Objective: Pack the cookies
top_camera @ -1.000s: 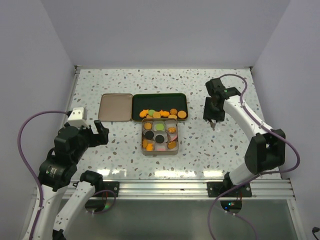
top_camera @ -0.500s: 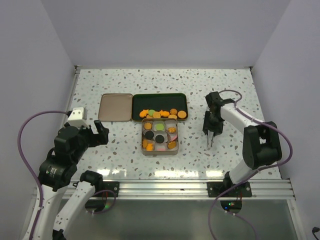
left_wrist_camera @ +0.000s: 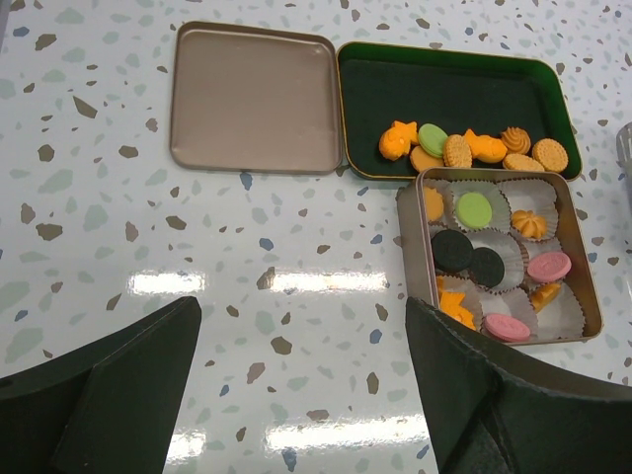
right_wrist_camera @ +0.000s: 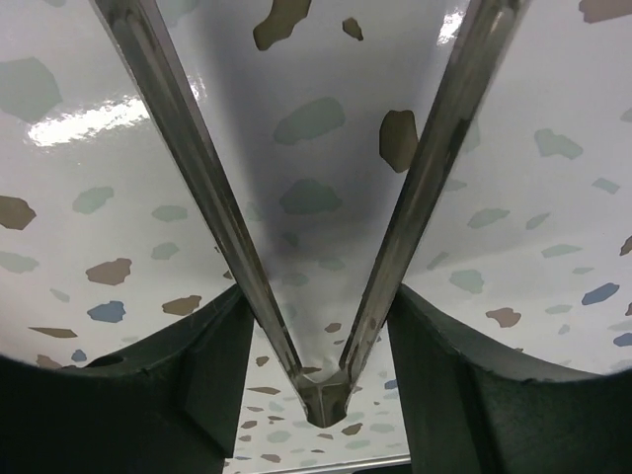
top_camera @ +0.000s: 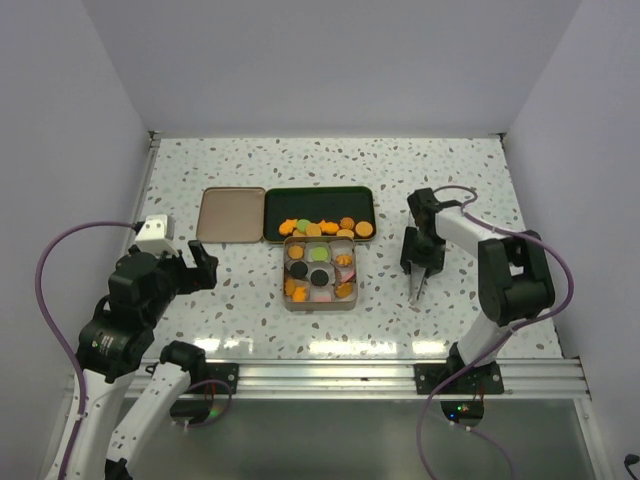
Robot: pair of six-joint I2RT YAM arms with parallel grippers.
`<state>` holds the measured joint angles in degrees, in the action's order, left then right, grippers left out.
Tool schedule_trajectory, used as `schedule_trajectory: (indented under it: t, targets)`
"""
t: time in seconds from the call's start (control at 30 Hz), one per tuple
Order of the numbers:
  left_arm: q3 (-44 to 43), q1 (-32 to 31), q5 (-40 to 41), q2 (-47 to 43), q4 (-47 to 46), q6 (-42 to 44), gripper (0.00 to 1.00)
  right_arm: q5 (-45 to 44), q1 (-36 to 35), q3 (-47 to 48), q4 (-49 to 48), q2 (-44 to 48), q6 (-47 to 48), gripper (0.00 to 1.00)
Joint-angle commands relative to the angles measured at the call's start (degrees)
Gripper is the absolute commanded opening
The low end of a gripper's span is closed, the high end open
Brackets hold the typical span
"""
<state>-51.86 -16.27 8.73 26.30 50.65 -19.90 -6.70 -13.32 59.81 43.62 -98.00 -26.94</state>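
Note:
Loose cookies [top_camera: 328, 227], mostly orange with one green, lie in a row in the dark green tray [top_camera: 320, 196]; they also show in the left wrist view [left_wrist_camera: 459, 151]. More cookies [top_camera: 320, 272] sit in white paper cups in the tan tin [left_wrist_camera: 484, 174] just in front of the tray. My right gripper [top_camera: 415, 260] is to the right of the tin, low over the table, and holds metal tongs [right_wrist_camera: 188, 148] whose arms meet at one end. My left gripper [top_camera: 200, 268] is open and empty at the left, its fingers [left_wrist_camera: 148, 365] wide apart.
The tin's tan lid [top_camera: 231, 214] lies flat to the left of the green tray, also in the left wrist view [left_wrist_camera: 255, 99]. The speckled table is walled at the left, back and right. A metal rail runs along the near edge.
My right arm has come down and toward the near edge with the tongs, ending low beside the tin. The left arm and the cookies have not moved.

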Motion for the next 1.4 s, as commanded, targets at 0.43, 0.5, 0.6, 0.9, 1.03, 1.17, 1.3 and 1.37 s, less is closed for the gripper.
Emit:
schedule_trajectory:
  t: [0.43,0.5,0.6,0.9,1.03,1.17,1.3,1.37]
  targets:
    - [-0.17,-0.43,-0.21,0.94,-2.23,0.83,0.90,-5.25,2.07,6.28,5.33,3.33,1.80,0.84]
    - [-0.17,-0.43,-0.29,1.20,-2.23,0.92,0.90,-5.52,2.07,8.29,7.09,4.47,2.15,0.86]
    - [-0.18,-0.43,-0.29,1.56,-2.14,0.83,0.90,-6.31,1.98,10.93,9.55,6.85,2.50,0.88]
    - [-1.49,-0.43,0.58,7.96,-1.52,0.13,0.90,0.62,1.64,16.13,13.34,13.53,2.77,0.91]
    - [-2.90,-0.43,2.16,15.87,-2.05,-2.07,0.86,4.33,-2.05,16.65,13.95,15.73,1.10,0.91]
    - [-3.78,-0.25,4.53,22.73,-5.13,-4.80,0.87,4.94,-8.30,16.65,14.22,17.40,-1.54,0.91]
    - [-5.62,-0.25,8.22,28.79,-7.23,-5.06,0.87,6.08,-15.66,14.99,13.51,19.16,-5.39,0.91]
    - [-6.59,-0.08,10.24,32.48,-7.94,-4.45,0.87,5.65,-17.61,14.63,14.39,20.65,-6.46,0.91]
